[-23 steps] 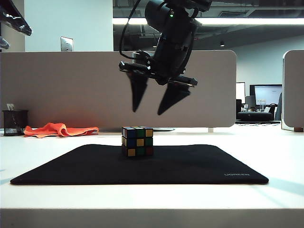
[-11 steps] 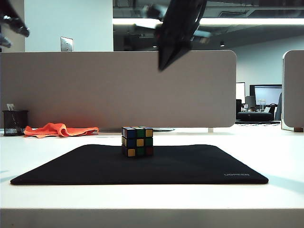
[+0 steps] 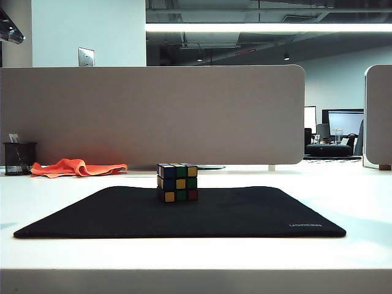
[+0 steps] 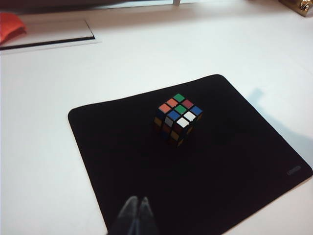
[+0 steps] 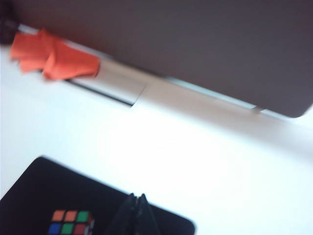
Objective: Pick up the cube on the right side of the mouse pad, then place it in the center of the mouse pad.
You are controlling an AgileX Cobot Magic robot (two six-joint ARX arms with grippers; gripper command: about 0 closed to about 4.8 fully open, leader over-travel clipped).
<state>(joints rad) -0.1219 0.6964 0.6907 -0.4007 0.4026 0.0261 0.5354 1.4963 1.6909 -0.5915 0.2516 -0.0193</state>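
Cube (image 3: 177,182) sits free on the pad (image 3: 245,214), close to its middle and a shade toward the back edge, faces noticeably turned from the pad's edges, nothing touching it. Both grippers ride high above the tabletop (image 3: 343,184) with jaws pressed together and empty. In its wrist view, the left gripper (image 4: 136,205) has the cube at about 1 o'clock, well apart. The right gripper (image 5: 137,199) has it near 8 o'clock; which arm is nearer I cannot tell. By my reading, the placing looks done.
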